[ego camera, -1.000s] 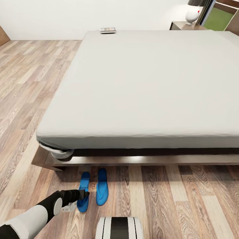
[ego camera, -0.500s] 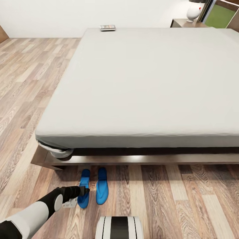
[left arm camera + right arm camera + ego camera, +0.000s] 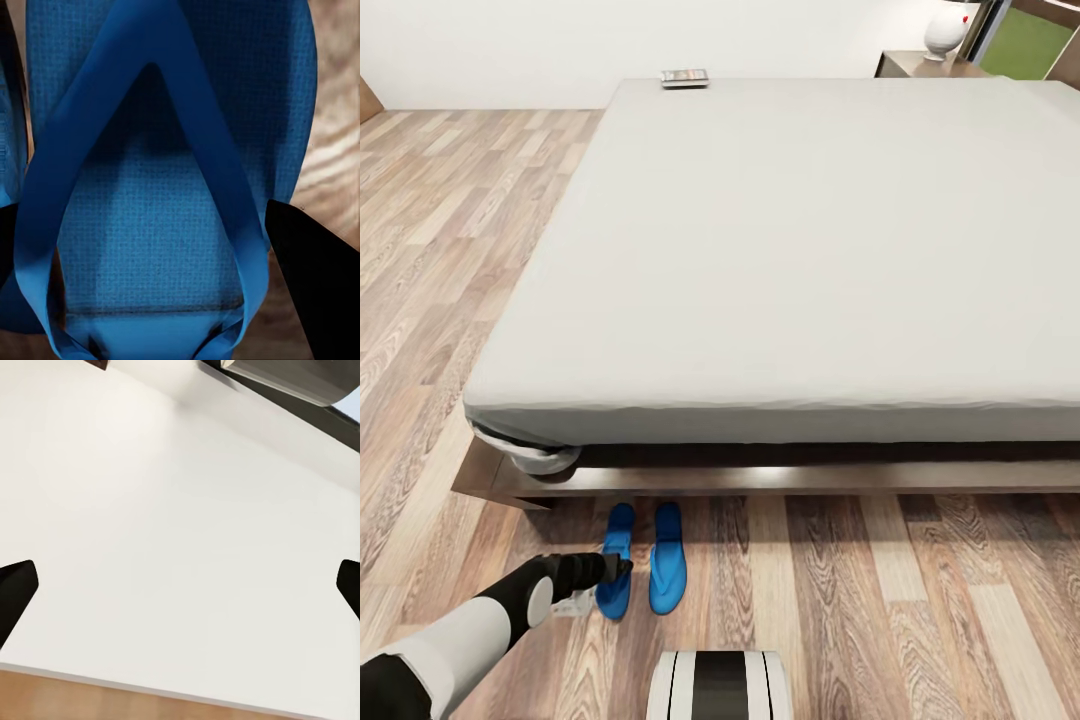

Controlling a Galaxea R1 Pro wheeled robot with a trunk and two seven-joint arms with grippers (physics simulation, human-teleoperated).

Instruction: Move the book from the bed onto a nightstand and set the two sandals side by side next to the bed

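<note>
Left gripper (image 3: 622,570) on the left sandal (image 3: 616,575), jaws straddling its V-strap, gripping it. The right sandal (image 3: 667,559) lies just beside, parallel, on the plank floor (image 3: 920,600) near the bed (image 3: 800,260). The book (image 3: 685,77) rests at the mattress's far corner, well away from the jaws. Right gripper (image 3: 180,589) spread open, empty, facing a white wall (image 3: 180,510).
</note>
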